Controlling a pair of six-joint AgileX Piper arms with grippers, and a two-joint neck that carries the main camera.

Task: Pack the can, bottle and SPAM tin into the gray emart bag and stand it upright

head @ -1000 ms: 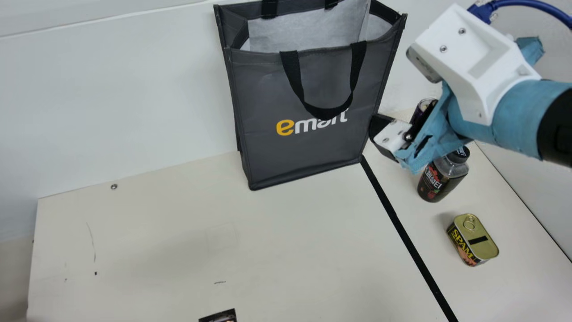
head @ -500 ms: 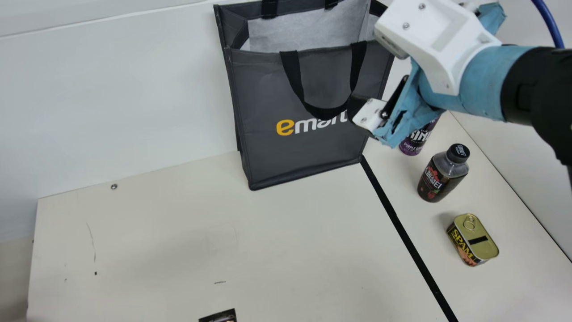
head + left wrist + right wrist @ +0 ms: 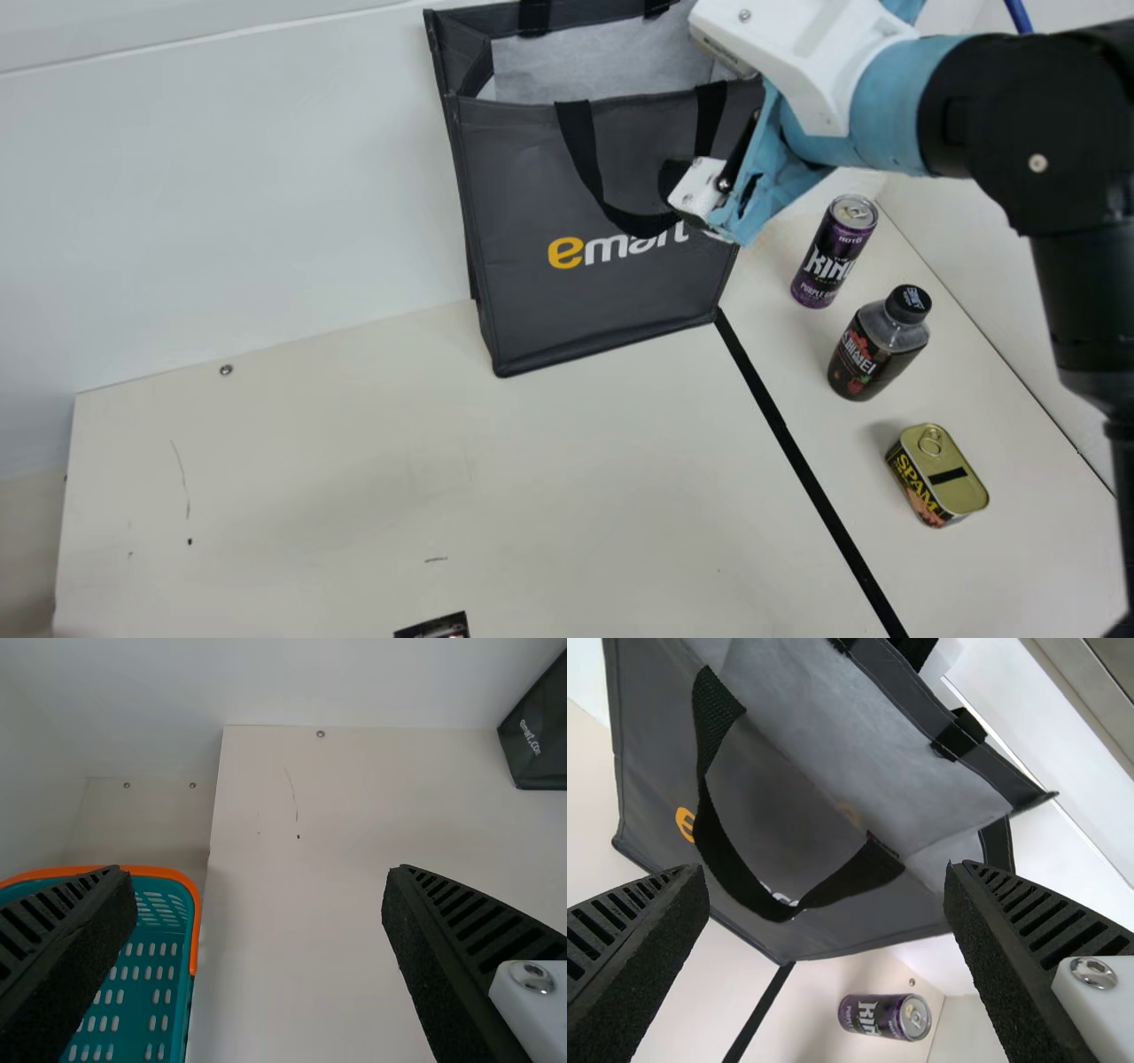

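Gray emart bag point(image 3: 611, 292): upright on surface point(image 3: 310, 461), mouth open, pale lining showing; bottom hidden, can't tell contents. Can point(image 3: 833, 252), bottle point(image 3: 877, 346) and SPAM tin point(image 3: 937, 478) all outside, to bag's right: can nearest, then bottle, tin farthest. Right gripper point(image 3: 687, 190) open, empty, at bag's front by the handle point(image 3: 580, 151). Left gripper point(image 3: 261, 877) open, empty. Teal basket point(image 3: 194, 930) well apart from bag, insides partly hidden.
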